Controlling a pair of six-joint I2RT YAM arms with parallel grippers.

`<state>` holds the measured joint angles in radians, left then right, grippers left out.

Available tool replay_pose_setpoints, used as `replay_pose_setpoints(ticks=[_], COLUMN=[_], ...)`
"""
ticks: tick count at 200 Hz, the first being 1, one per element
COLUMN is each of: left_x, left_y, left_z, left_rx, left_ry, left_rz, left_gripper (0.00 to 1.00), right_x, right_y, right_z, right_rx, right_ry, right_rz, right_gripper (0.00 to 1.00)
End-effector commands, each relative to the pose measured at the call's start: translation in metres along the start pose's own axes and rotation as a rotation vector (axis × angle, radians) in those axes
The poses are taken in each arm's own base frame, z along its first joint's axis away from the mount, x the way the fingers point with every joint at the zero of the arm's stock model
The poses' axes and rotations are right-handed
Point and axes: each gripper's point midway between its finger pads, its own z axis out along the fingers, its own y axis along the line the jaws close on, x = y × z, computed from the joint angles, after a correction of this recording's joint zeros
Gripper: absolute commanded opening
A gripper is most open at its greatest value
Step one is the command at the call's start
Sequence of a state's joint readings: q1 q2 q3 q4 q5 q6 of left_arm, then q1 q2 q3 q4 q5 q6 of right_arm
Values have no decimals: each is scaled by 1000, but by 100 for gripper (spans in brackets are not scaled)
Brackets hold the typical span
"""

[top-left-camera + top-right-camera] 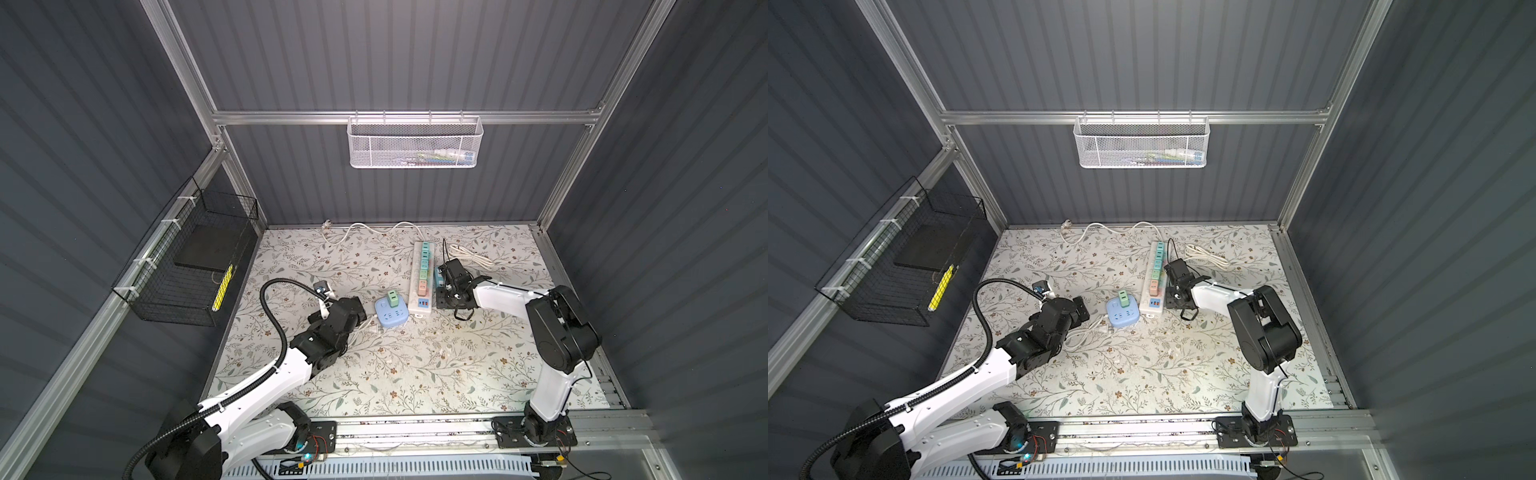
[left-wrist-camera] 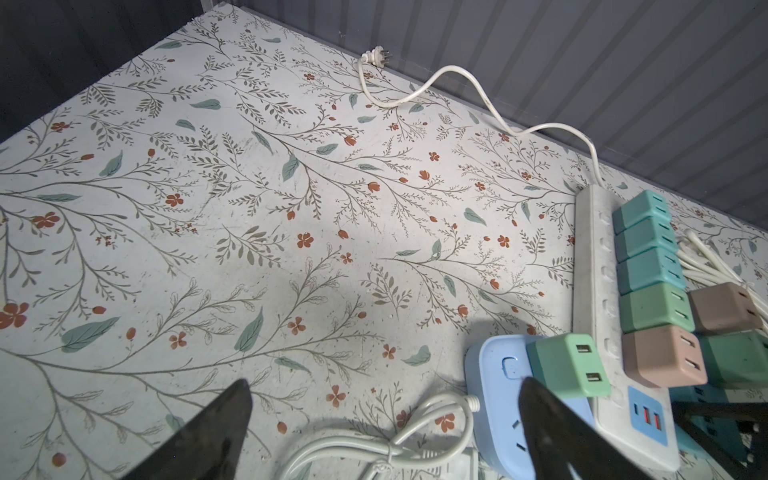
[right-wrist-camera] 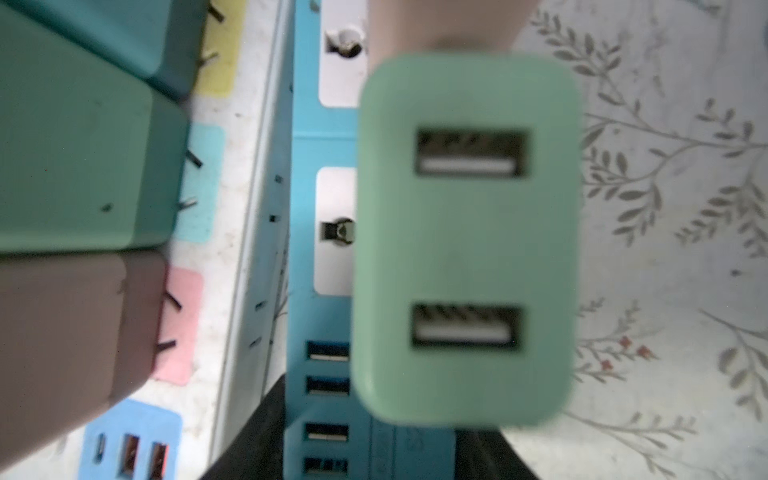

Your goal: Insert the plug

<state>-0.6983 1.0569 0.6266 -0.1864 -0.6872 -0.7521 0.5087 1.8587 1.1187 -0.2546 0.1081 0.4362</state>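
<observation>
Mint-green plastic fills the right wrist view: the right pincer [image 1: 445,286] is clamped on the teal power strip [image 3: 324,137], with the green plug seated in it; the plug's prongs are hidden. We judge the plug light, rigid and smooth, likely slippery, best gripped on its flat sides, clear of the prongs. Further out, the left pincer [image 2: 386,399] hangs empty, fingers [image 2: 216,428] wide apart, near the blue socket cube [image 2: 498,374] on the table [image 2: 249,208].

White mesh basket [image 1: 414,143] on back rail, black wire basket [image 1: 166,299] on left wall
</observation>
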Motion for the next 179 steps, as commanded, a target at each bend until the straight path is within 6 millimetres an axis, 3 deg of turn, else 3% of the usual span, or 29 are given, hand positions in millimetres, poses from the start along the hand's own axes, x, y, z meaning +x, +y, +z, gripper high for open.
replay_pose_setpoints(ticks=[1,27,57,91,120,144,160,179], left_x=[-17,-23,-39,-58,-79,-94,-96,-93], left_y=[-4,-6,-15,-48,-62,-68,-68,-57], left_z=[-5,-7,-16,-28,-32,-29,-18,-3], left_rx=[0,0,24,124,101,70,34,-56], left_ry=[-29,-32,-45,1,22,-17,-57,-116], left_rz=[1,6,33,268,412,428,439,482], left_gripper=[100,100,100,100,100,100,100,100], right_x=[8,2,-11,-25,-39,-55,-61,-67], right_y=[13,14,13,0,2,-12,-31,-18], right_z=[2,-15,-48,-95,-143,-179,-180,-176], right_rx=[-49,-64,-83,-80,-246,-188,-93,-111], right_ry=[47,19,-39,-150,-326,-449,-451,-428], right_rz=[-33,-27,-21,-5,24,1,123,-10], right_gripper=[47,56,73,83,99,99,99,99])
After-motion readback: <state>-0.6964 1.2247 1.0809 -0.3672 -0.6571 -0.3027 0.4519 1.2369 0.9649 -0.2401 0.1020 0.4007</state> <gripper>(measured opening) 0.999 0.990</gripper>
